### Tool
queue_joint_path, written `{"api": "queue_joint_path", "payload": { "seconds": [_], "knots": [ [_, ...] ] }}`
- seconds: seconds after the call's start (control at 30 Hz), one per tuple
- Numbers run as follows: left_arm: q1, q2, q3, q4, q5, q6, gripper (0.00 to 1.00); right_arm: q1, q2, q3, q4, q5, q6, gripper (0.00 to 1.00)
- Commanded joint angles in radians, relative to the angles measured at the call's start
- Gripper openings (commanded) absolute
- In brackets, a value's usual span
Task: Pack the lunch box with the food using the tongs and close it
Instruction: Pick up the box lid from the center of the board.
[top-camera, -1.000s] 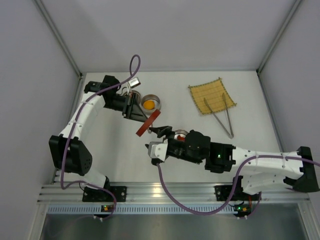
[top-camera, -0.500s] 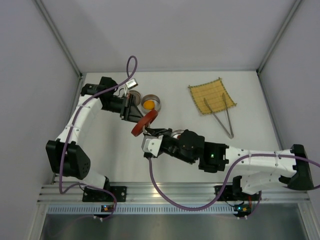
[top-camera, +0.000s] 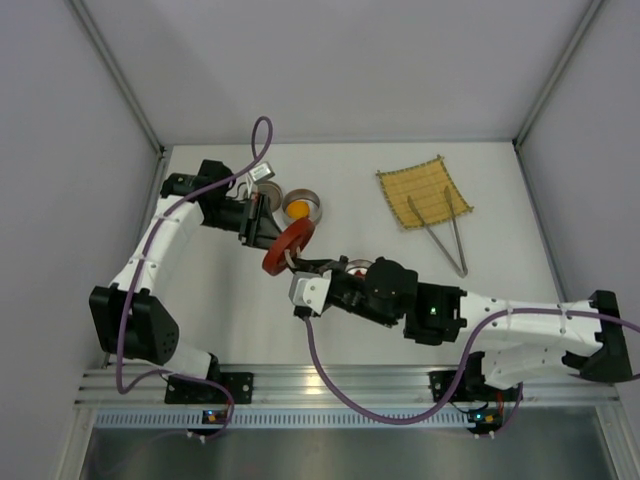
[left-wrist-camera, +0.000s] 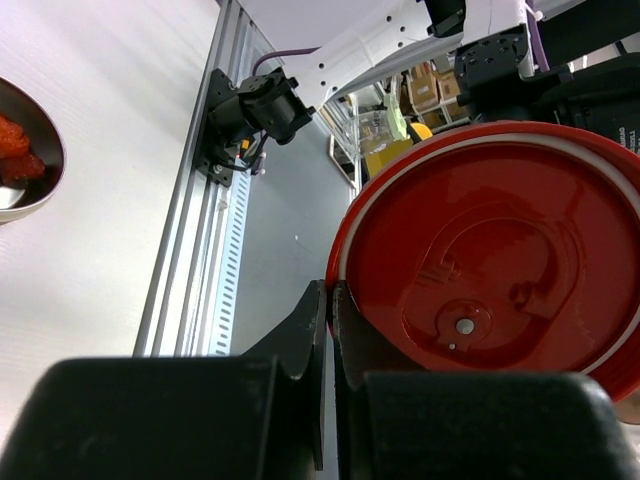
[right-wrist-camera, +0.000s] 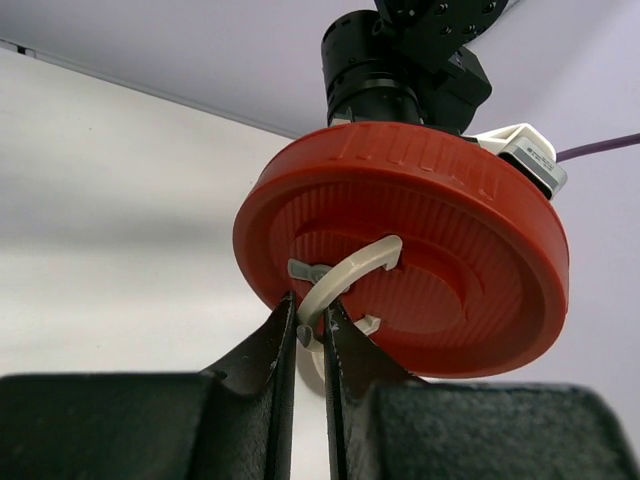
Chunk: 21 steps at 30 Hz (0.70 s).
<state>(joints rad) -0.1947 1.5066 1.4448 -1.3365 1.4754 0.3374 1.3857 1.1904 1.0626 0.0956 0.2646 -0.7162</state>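
A round red lid (top-camera: 288, 245) hangs in the air between both arms. My left gripper (left-wrist-camera: 330, 290) is shut on its rim, and the lid's inner side (left-wrist-camera: 500, 260) shows there. My right gripper (right-wrist-camera: 310, 310) is shut on the white ring handle (right-wrist-camera: 350, 280) on the lid's ribbed top (right-wrist-camera: 450, 230). The steel lunch box (top-camera: 318, 203) behind the lid holds the round orange food piece (top-camera: 298, 209). Dark red food pieces (left-wrist-camera: 12, 150) lie in a steel bowl (left-wrist-camera: 50, 140). The tongs (top-camera: 448, 243) lie by the bamboo mat (top-camera: 423, 190).
The second steel bowl (top-camera: 357, 266) is mostly hidden under my right arm. Grey walls close the table at the back and both sides. An aluminium rail (top-camera: 330, 382) runs along the near edge.
My right gripper has closed on the lid's ring handle. The lid has turned from edge-on to face more upward, and the left arm has drawn back a little to the left.
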Motion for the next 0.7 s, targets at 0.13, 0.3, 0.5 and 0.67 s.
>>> {"api": "queue_joint_path", "payload": {
  "seconds": [0.13, 0.3, 0.5, 0.67],
  "knots": [
    [-0.003, -0.051, -0.047, -0.165, 0.197, 0.112, 0.28, -0.028, -0.11, 0.066, -0.055, -0.056, 0.049, 0.0],
    [0.054, -0.036, -0.058, -0.17, 0.181, 0.14, 0.94, -0.095, -0.135, 0.108, -0.181, -0.181, 0.191, 0.0],
    [0.147, -0.025, -0.061, -0.17, 0.16, 0.161, 0.98, -0.215, -0.155, 0.142, -0.302, -0.312, 0.342, 0.0],
    [0.256, -0.035, -0.055, -0.17, 0.039, 0.216, 0.98, -0.339, -0.153, 0.168, -0.468, -0.402, 0.339, 0.0]
  ]
}}
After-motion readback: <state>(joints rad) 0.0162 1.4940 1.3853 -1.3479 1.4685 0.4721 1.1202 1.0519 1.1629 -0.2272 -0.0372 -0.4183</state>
